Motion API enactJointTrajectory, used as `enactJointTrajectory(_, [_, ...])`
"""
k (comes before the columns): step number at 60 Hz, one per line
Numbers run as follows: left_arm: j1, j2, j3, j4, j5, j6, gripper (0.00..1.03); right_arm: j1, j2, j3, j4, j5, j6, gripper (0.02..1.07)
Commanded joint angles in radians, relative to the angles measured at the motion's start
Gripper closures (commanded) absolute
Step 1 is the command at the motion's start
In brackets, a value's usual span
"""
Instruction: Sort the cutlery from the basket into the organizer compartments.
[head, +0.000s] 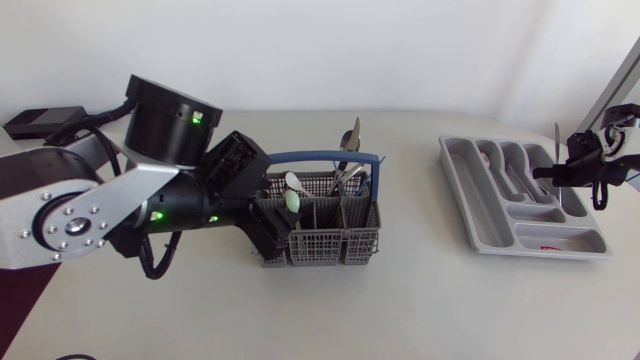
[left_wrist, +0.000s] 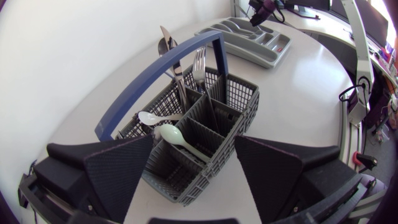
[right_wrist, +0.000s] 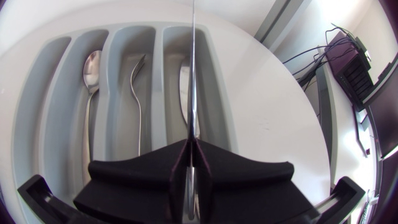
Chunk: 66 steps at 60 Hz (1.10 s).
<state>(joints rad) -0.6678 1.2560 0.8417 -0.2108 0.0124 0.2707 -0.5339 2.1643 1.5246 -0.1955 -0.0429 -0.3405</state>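
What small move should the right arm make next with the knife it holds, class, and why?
Probably lower the held knife a little, then release: the right gripper is shut on it, right above the organizer slot where a lying blade, seemingly another knife, already rests, beside the fork.

overhead camera shares basket and organizer with close wrist cameras.

White table, grey cutlery basket mid-table, grey organizer at right
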Motion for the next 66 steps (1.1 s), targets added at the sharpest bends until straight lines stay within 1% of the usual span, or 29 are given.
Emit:
enactJointTrajectory(1, [0.005,0.016,-0.030,0.010,-0.008,0.010,0.13,0.009,0.045,0.019,0.008,0.014,0.017,0.81])
enactJointTrajectory(3, [0.005,0.016,-0.030,0.010,-0.008,0.010,0.13,0.011,0.045,0.019,0.008,0.017,0.018,0.77])
enactJointTrajectory(8, [0.007,0.014,-0.029,0.008,-0.008,0.012,0.13,0.011,0.032,0.011,0.008,0.017,0.018,0.72])
enactJointTrajectory(10, [0.005,0.014,-0.029,0.008,-0.008,0.012,0.13,0.011,0.020,0.005,0.008,0.018,0.018,0.68])
enactJointTrajectory(12, [0.005,0.014,-0.029,0.008,-0.008,0.012,0.13,0.009,0.006,-0.006,0.010,0.018,0.020,0.61])
enactJointTrajectory(16, [0.004,0.014,-0.027,0.008,-0.006,0.010,0.13,0.006,-0.029,-0.027,0.014,0.018,0.018,0.55])
enactJointTrajectory(24, [-0.001,0.017,-0.030,0.010,-0.003,0.002,0.13,0.006,-0.167,-0.139,0.044,0.008,0.006,0.40])
enactJointTrajectory(27, [-0.003,0.019,-0.030,0.010,-0.003,0.002,0.13,0.009,-0.231,-0.196,0.051,-0.018,0.000,0.37])
enactJointTrajectory(39, [0.000,0.052,-0.009,0.010,0.008,-0.013,0.15,0.034,-0.483,-0.411,0.059,-0.112,-0.014,0.35])
enactJointTrajectory(48, [-0.003,0.083,0.013,0.014,0.006,-0.042,0.19,0.069,-0.655,-0.540,0.044,-0.150,-0.008,0.35])
enactJointTrajectory(58, [-0.007,0.108,0.019,0.079,-0.048,-0.080,0.21,0.124,-0.810,-0.650,0.024,-0.172,0.009,0.35])
enactJointTrajectory(61, [-0.015,0.123,0.013,0.106,-0.083,-0.082,0.21,0.140,-0.851,-0.676,0.013,-0.175,0.012,0.35])
enactJointTrajectory(66, [-0.021,0.143,0.003,0.151,-0.118,-0.079,0.21,0.163,-0.906,-0.712,-0.001,-0.176,0.017,0.35])
